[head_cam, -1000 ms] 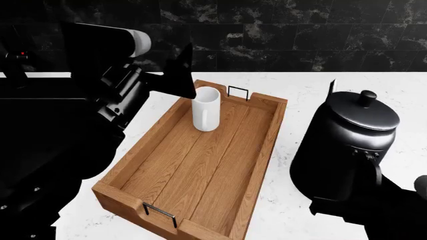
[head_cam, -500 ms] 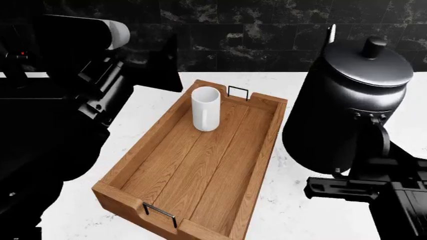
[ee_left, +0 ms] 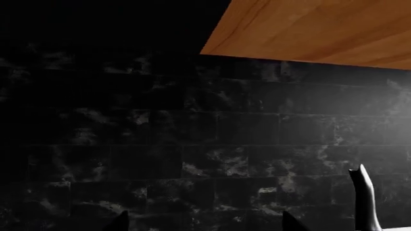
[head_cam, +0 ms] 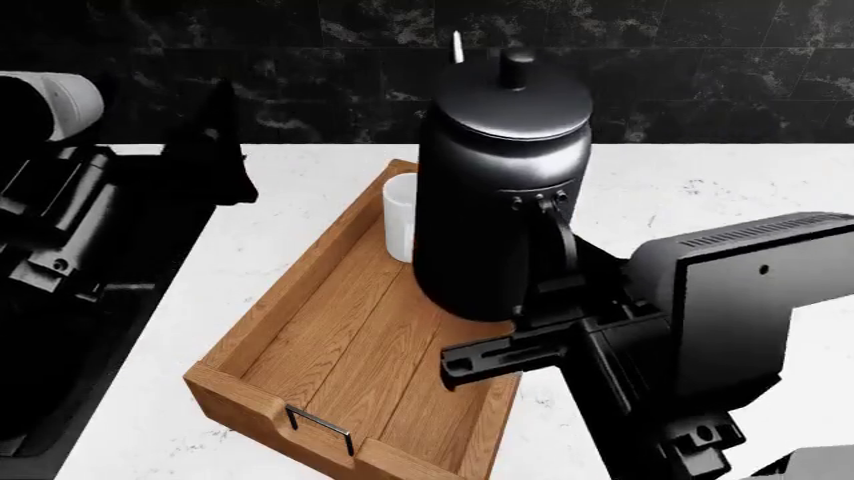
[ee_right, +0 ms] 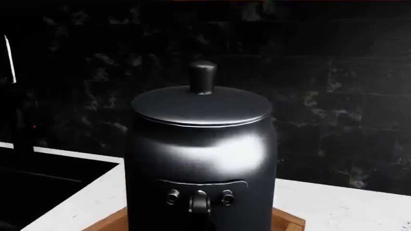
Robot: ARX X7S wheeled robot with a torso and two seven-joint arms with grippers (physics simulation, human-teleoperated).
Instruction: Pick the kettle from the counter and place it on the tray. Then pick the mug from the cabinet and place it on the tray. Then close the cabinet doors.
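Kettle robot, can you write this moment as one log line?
right gripper: holding kettle by handle, over tray | mug: in tray | left gripper: open, empty

A simulated home kitchen was the setting. A white marble-look counter [head_cam: 307, 190] with faint grey veins ran beneath a backsplash of glossy black marbled tiles [head_cam: 694, 80], and a dark sink basin [ee_right: 45, 178] was sunk into the counter at one end. Kitchenware marked the room's use: a tall glossy black kettle [head_cam: 501, 190] with a knobbed lid was above a brown wooden serving tray [head_cam: 334, 350], where a plain white mug [head_cam: 398, 225] stood. The underside of a warm wood wall cabinet [ee_left: 321, 29] showed above the tiled wall.
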